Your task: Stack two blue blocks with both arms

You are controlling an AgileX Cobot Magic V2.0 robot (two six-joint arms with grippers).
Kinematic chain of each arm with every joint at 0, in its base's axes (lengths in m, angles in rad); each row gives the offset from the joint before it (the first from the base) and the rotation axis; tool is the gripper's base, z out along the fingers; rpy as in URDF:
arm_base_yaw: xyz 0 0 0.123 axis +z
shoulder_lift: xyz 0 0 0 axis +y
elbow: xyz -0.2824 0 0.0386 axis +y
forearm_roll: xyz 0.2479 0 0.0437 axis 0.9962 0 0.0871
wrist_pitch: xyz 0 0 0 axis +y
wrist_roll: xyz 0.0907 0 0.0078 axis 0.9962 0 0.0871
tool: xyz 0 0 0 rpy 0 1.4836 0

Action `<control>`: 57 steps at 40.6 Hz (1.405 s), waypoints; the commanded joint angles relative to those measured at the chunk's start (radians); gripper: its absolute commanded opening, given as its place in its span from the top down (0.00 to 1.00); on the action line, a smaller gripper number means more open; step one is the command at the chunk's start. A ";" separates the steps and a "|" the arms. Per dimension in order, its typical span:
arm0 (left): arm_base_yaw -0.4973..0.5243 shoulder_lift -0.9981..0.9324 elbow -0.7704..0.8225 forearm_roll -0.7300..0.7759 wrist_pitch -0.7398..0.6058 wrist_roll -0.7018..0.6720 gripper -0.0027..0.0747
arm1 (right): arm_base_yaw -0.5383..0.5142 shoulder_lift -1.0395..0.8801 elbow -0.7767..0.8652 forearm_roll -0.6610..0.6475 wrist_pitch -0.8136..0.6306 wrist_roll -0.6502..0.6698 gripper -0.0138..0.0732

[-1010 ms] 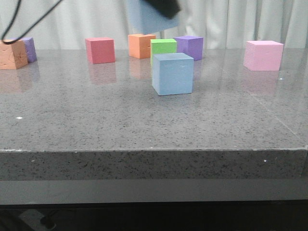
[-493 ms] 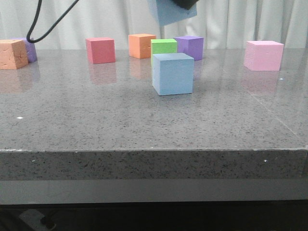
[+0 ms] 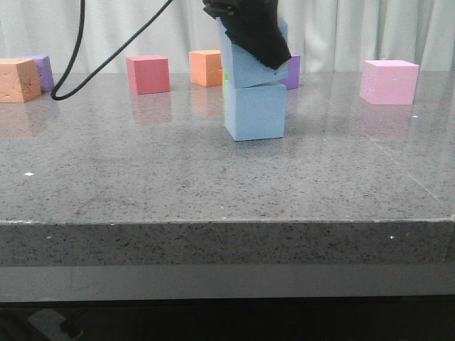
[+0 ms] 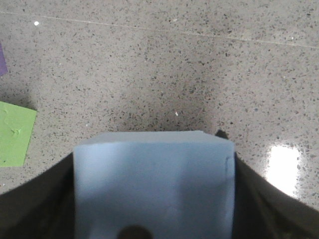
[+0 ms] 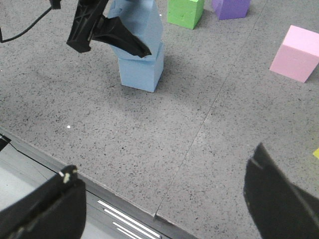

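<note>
One pale blue block (image 3: 256, 110) stands on the grey table near the middle. My left gripper (image 3: 249, 28) is shut on the second blue block (image 3: 245, 67) and holds it slightly tilted, resting on top of the first. The left wrist view is filled by the held block (image 4: 154, 184) between the dark fingers (image 4: 35, 204). The right wrist view shows the lower block (image 5: 142, 72), the upper block (image 5: 142, 20) and the left gripper (image 5: 107, 32). My right gripper (image 5: 162, 199) is open and empty over the table's front edge, well short of the stack.
Behind the stack are a green cube (image 5: 185, 11), a purple cube (image 3: 291, 67), an orange cube (image 3: 206, 67) and a red cube (image 3: 148, 74). A pink cube (image 3: 389, 81) is at the right. An orange cube (image 3: 18, 79) and a purple cube (image 3: 44, 71) are far left. A black cable (image 3: 71, 78) hangs down.
My left gripper has come down from the top of the front view with the blue block, which now rests on the lower blue block.
</note>
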 commanded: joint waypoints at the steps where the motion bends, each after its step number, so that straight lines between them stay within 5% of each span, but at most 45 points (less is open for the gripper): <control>1: -0.008 -0.056 -0.032 -0.016 -0.040 -0.002 0.49 | -0.004 -0.003 -0.021 0.017 -0.061 -0.009 0.10; 8: -0.008 -0.056 -0.032 -0.016 -0.040 -0.001 0.45 | -0.004 -0.003 -0.021 0.017 -0.061 -0.009 0.10; 16: -0.008 -0.056 -0.032 -0.014 -0.057 -0.006 0.26 | -0.004 -0.003 -0.021 0.017 -0.061 -0.009 0.10; 32: -0.008 -0.091 -0.036 -0.014 -0.059 -0.032 0.26 | -0.004 -0.003 -0.021 0.017 -0.061 -0.009 0.10; 43: 0.000 -0.187 -0.054 0.000 -0.033 -0.328 0.26 | -0.004 -0.003 -0.021 0.017 -0.061 -0.009 0.10; 57: 0.000 -0.337 -0.032 0.198 0.066 -0.709 0.26 | -0.004 -0.003 -0.021 0.017 -0.061 -0.009 0.10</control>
